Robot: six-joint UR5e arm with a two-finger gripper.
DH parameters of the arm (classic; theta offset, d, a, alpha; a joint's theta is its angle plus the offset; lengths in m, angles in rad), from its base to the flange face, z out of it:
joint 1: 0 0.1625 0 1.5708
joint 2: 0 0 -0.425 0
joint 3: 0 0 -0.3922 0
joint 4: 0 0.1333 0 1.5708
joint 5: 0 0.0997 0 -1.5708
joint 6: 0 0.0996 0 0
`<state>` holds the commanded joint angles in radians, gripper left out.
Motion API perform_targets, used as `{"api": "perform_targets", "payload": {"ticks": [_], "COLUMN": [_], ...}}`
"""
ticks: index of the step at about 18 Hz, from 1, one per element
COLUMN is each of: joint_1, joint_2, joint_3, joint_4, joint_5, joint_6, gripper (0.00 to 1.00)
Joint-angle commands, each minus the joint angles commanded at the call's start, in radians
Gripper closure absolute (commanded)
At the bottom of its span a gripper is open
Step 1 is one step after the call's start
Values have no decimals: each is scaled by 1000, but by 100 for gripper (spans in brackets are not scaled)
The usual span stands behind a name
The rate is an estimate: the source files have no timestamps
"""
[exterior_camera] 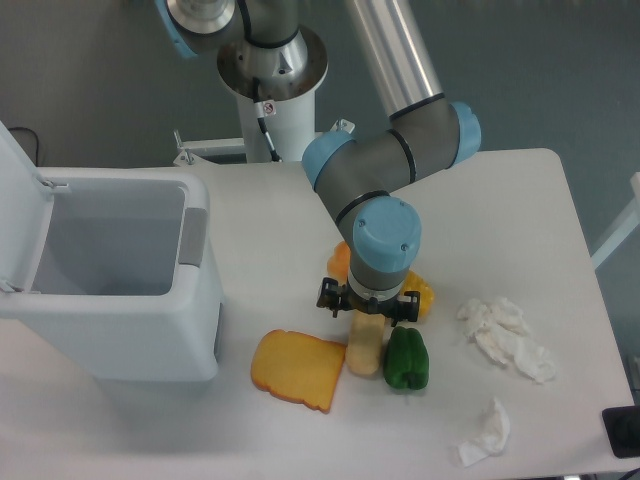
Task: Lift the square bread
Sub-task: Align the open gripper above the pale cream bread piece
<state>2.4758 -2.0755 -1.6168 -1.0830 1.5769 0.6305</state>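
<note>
Nearest the camera: a small crumpled tissue (487,432) at the front right of the white tabletop (500,210), with a larger crumpled tissue wad (506,337) a bit further back on the right. Flat orange-yellow toast slice (297,369) lies front centre. Just right of it, touching or nearly touching its edge, sits the square bread (365,345), pale beige, long axis running front to back. Green pepper (406,358) sits just beside the bread on its right. The hand (368,312) is directly over the far end of the bread, pointing straight down; the black finger bracket spans wider than the bread, and the wrist hides the fingertips, so can't tell if it's spread or clamped, or whether it touches the bread. Bread's near end is flat on the tabletop. Behind the hand, an orange bun (341,262) pokes out on the left of the wrist and a yellow item (421,294) on the right, both mostly hidden. On the left, a white bin (150,320) with lid (18,200) swung up. At the back, the arm's base column (272,75).
</note>
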Motion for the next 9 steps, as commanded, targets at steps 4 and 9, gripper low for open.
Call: {"api": "perform_targets", "payload": {"ticks": [4, 9], "joint_1": [2, 5], "joint_2": [-8, -9], "joint_3": [-14, -28], "joint_4": [2, 2], "joint_5": [0, 2], "joint_6": [2, 0], "gripper": [0, 0]}}
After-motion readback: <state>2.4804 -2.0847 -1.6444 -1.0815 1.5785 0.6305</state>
